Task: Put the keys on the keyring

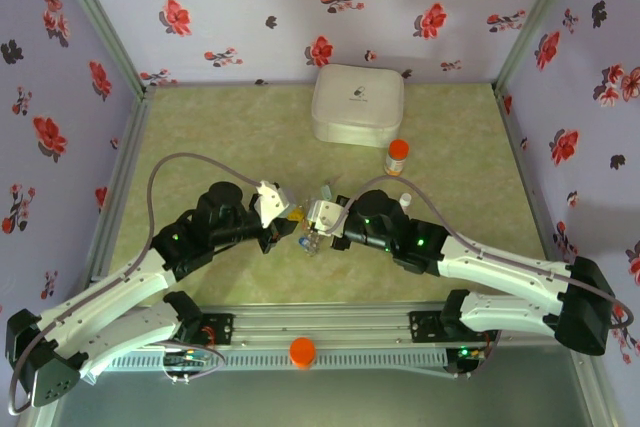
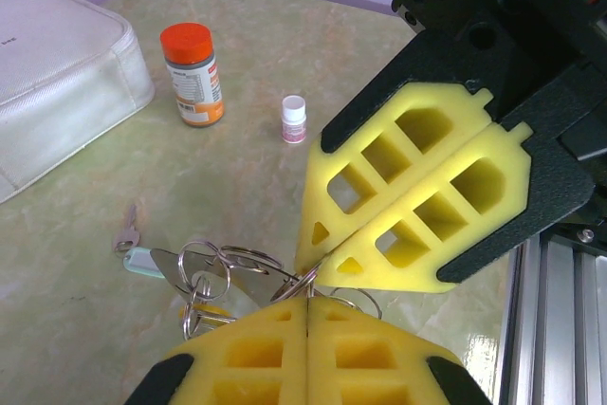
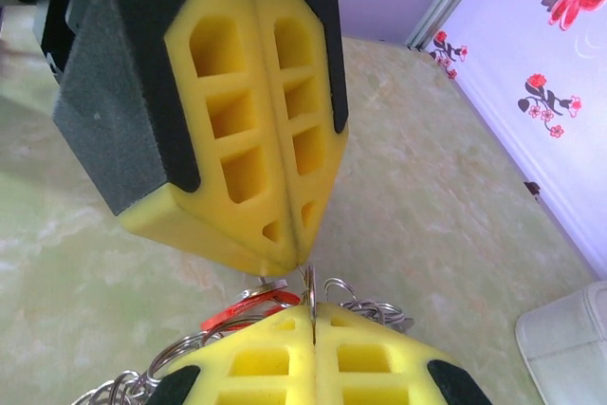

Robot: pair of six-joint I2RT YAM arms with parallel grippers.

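Starting nearest the arm bases: left fingers (image 2: 285,327) are pressed together and right fingers (image 3: 343,326) are pressed together, the two pairs meeting tip to tip well above the bench (image 2: 266,35). Both pairs pinch the same thin wire loop of the keyring (image 2: 228,270), which reads here as a bunch of silvery split rings spreading out from the meeting point.

Keys:
- The red key (image 3: 242,312) sits under the rings, just beside the right fingers. It looks already strung, though the join itself is hidden.
- A yellowish piece shows beneath the rings in the left wrist view, too covered to name.
- The mint-tagged key (image 2: 142,261) lies flat at the outer edge of the bunch, with a small silver key (image 2: 128,231) just beyond it. I cannot tell whether either is linked to a ring or only touching.

Judgement: the task is partway through. The ring is clamped from both sides, a hold that suits working a coil open. At least one key seems to be on. The mint-tagged and silver keys may be what is left.

Farther back, apart from the work, stand a small white-capped vial (image 2: 294,119), an orange-capped bottle (image 2: 193,73) and a white rounded box (image 2: 57,73).
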